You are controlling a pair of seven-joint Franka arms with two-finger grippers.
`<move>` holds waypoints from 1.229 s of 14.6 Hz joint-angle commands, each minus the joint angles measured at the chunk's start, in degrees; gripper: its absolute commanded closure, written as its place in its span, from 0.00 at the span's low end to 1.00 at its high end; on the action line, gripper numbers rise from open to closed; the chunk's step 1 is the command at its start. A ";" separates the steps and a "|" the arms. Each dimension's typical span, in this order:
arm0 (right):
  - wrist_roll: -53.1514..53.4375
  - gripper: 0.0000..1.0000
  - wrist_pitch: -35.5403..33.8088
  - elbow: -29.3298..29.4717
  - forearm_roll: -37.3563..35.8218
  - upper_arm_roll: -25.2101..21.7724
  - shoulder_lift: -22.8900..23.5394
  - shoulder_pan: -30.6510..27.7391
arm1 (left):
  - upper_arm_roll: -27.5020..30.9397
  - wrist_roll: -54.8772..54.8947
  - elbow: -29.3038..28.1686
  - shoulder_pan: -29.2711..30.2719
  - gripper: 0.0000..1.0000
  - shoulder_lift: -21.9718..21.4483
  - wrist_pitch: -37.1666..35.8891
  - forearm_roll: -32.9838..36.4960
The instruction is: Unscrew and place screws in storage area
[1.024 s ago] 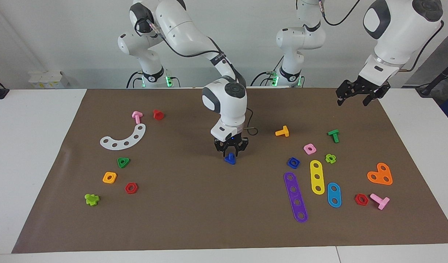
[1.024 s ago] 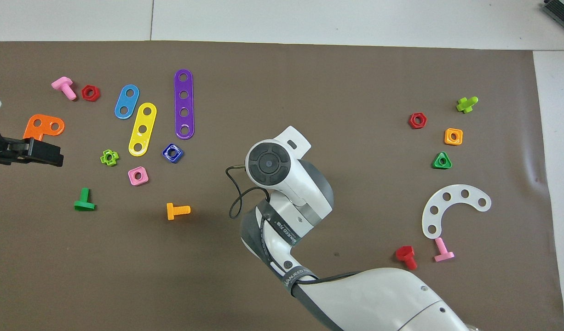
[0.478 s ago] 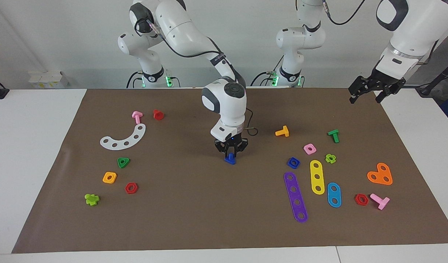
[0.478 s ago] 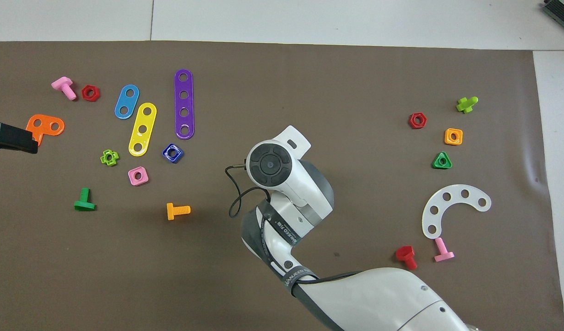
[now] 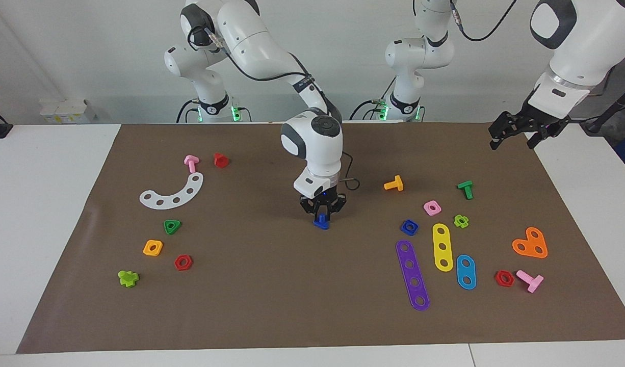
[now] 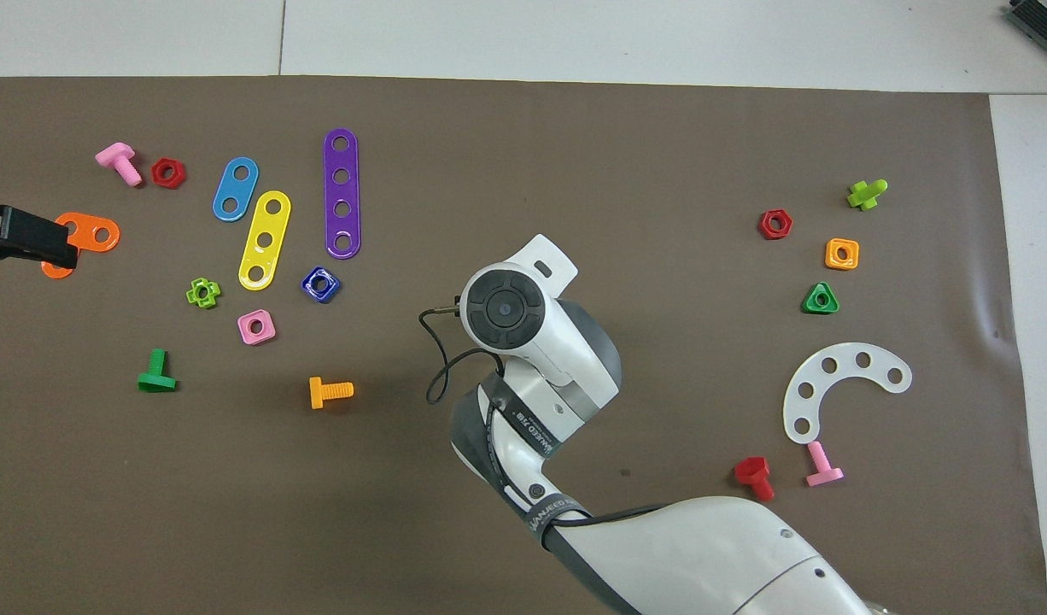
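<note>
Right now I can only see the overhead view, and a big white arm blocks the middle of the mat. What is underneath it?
Observer: The right gripper, down at a small blue bolt that stands on the brown mat.
Operator: And the black thing at the edge, is it touching the orange plate?
Observer: No. That is the left gripper, open and empty. It hangs high in the air above the orange plate, well clear of it.

We see a white table (image 5: 47,214) under a brown mat (image 5: 271,285); plain white wall (image 5: 88,51) at 12 o'clock
</note>
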 commanded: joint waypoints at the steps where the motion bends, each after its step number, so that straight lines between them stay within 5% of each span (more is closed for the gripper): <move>1: -2.37 1.00 1.55 -0.89 0.99 0.38 -0.39 -0.75 | 0.11 0.72 -2.97 -0.09 0.00 -1.56 0.95 -0.37; 7: -2.55 1.00 -0.12 0.25 1.07 0.30 -1.18 -1.37 | -0.24 0.81 -7.90 -0.17 0.00 -4.20 1.39 -0.37; 14: -7.97 1.00 -6.98 -6.32 1.25 0.38 -15.75 -13.47 | 0.02 0.20 -8.34 0.00 0.00 -4.29 2.89 -0.46; 18: -17.90 1.00 -5.05 -13.70 4.49 0.38 -18.93 -21.13 | 0.11 0.11 -8.43 0.79 0.00 -4.38 3.15 -0.46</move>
